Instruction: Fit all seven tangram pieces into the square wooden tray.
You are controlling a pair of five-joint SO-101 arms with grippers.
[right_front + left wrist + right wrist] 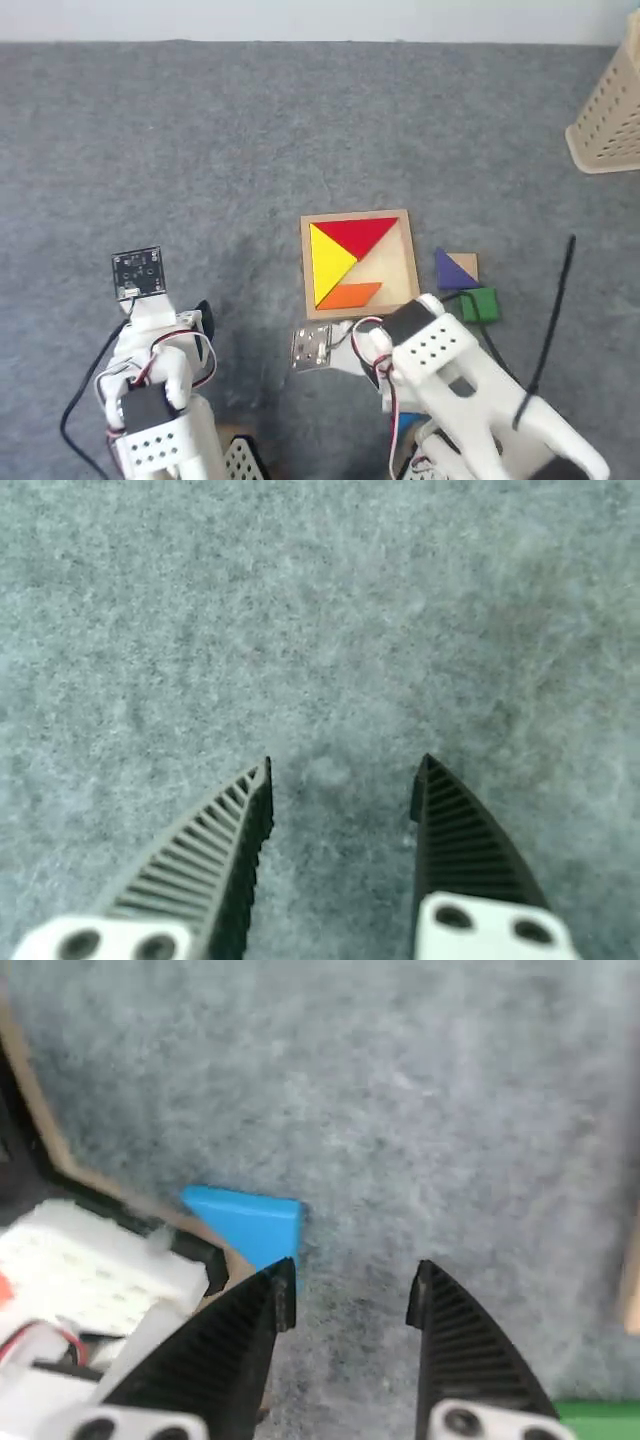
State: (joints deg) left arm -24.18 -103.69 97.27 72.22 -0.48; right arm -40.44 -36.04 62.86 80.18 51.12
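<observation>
On fuzzy grey felt (200, 150), square wooden tray (395, 272), red triangle (356, 234) inside.

One tray (405, 225); three pieces (355, 236) inside; four loose pieces (455, 268).

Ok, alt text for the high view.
A wooden tray on grey felt holds a red triangle, a yellow triangle and an orange piece; a purple triangle and a green piece lie right of it. The left arm and right arm stand below.
</observation>
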